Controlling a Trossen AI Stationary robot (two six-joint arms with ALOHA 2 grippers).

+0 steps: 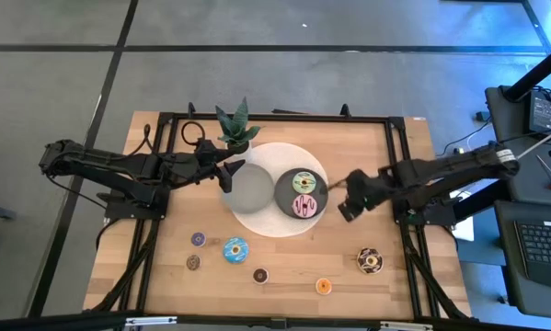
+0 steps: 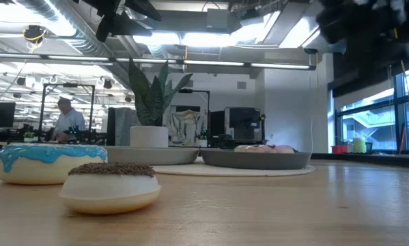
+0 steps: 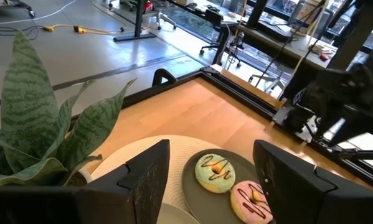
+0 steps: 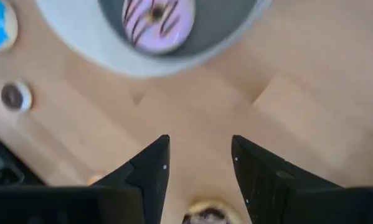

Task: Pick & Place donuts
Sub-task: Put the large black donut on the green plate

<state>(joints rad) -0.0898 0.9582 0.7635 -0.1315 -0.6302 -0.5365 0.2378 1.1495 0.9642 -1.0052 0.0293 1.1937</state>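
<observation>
Item: brown-iced donut, larger size, lying flat on the surface near its front right corner, apart from the other loose donuts in the front row. Being a ring, it has no long axis to align with.

Relation: it lies toward the front edge from the right pincer, which hangs above the surface just beside the dark plate holding a pale green donut and a pink donut. The right arm is plainly the nearer.

Right pincer: fingers part open, empty, pointing downward; the brown ring shows between its tips in the wrist view.

Left pincer: part open, empty, over the light grey plate.
</observation>
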